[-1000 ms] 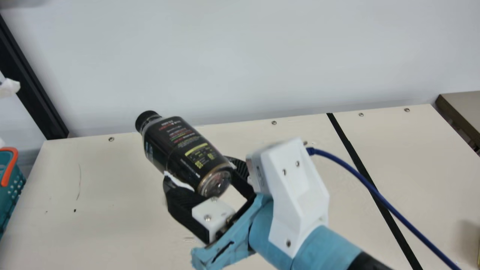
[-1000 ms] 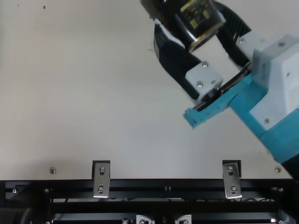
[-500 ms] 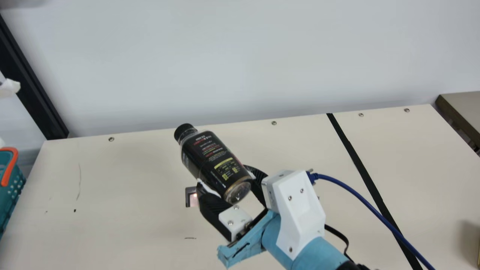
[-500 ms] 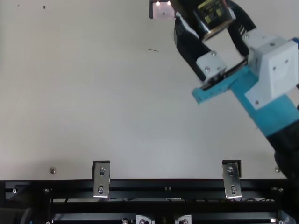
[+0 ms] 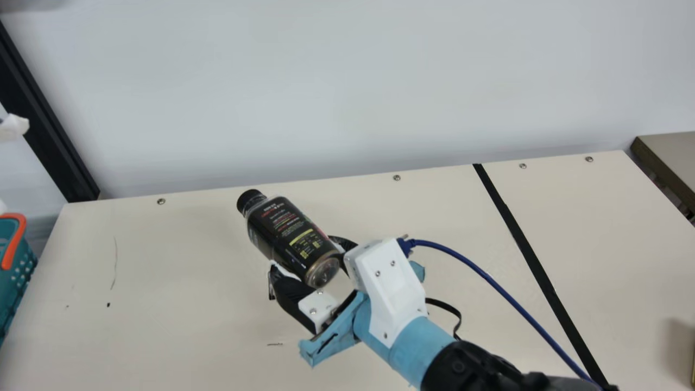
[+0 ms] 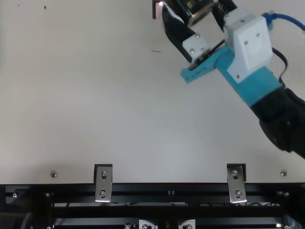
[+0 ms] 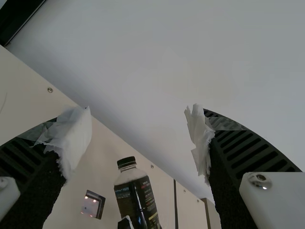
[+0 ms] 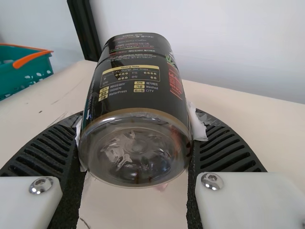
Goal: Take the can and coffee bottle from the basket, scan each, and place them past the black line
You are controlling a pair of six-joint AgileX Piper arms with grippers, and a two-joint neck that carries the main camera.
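Coffee bottle (image 5: pixel 288 233) tilted over bench (image 5: pixel 163 326), clamped near base in right claw (image 5: pixel 307 255); left claw (image 7: pixel 138 129) apart. Risk: low grip could let it pivot; wrong roll could hide barcode from scanner (image 7: pixel 91 205).

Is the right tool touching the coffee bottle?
Touching. The right wrist view shows the right tool clamped on the coffee bottle, its white-wrapped fingers against both sides with no gap.
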